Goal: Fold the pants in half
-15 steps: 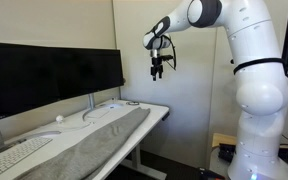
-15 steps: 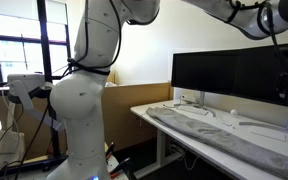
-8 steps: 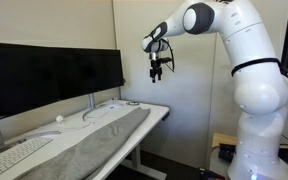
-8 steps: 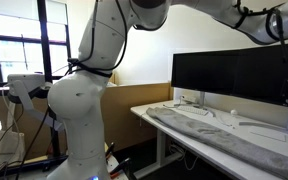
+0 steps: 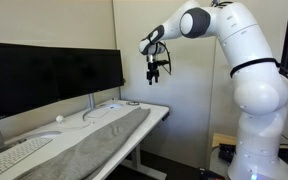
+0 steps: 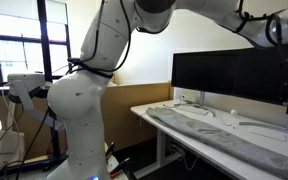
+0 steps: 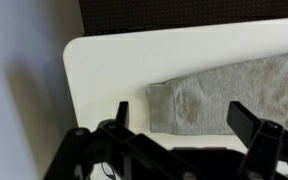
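White desk (image 5: 156,111), backed by dark monitors (image 5: 54,75), is covered lengthwise by the flat grey pants (image 5: 99,140), while the gripper (image 5: 156,76) is held high above the desk's end, jaws parted and empty.

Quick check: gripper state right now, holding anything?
Gripper: open, holding nothing, hanging well above the pants.

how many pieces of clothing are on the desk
1. The pants lie stretched out lengthwise along the desk, next to the keyboard. The desk runs out of frame, so more could be hidden.
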{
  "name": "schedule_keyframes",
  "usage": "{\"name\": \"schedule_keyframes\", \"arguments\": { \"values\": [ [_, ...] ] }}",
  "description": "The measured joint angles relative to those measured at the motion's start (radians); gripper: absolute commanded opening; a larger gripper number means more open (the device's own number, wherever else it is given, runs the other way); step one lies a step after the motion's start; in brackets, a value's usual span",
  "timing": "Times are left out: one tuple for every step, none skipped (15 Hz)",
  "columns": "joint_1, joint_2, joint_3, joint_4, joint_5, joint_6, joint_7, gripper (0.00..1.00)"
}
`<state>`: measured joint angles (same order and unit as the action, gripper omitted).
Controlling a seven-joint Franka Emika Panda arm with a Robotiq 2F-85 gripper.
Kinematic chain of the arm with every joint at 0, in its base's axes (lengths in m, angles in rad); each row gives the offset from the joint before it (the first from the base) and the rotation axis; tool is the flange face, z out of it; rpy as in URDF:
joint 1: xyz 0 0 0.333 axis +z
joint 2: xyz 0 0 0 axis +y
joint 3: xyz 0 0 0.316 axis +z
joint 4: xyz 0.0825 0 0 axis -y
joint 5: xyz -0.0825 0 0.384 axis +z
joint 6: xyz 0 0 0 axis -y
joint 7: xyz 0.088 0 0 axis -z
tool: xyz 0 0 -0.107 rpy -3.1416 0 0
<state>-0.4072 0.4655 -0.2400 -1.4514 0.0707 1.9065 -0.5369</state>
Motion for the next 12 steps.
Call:
{"name": "schedule_keyframes", "arguments": {
  "values": [
    [-0.003,0.022,0.009,0.023,0.006,-0.001,0.000,1.00],
    [-0.007,0.045,0.021,0.050,0.010,-0.005,0.000,1.00],
    [-0.011,0.069,0.032,0.080,0.014,-0.013,0.000,1.00],
    [-0.014,0.094,0.043,0.112,0.016,-0.022,0.000,1.00],
    [-0.016,0.120,0.054,0.145,0.017,-0.031,0.000,1.00],
    [-0.018,0.146,0.064,0.180,0.017,-0.035,0.000,1.00],
    [-0.019,0.172,0.073,0.215,0.017,-0.038,0.002,1.00],
    [-0.020,0.200,0.080,0.253,0.017,-0.043,0.007,1.00],
    [-0.020,0.229,0.087,0.292,0.017,-0.052,0.012,1.00],
    [-0.022,0.255,0.090,0.328,0.016,-0.063,0.014,1.00],
    [-0.027,0.277,0.091,0.361,0.016,-0.075,0.014,1.00],
    [-0.036,0.297,0.092,0.394,0.016,-0.094,0.014,1.00]
  ]
}}
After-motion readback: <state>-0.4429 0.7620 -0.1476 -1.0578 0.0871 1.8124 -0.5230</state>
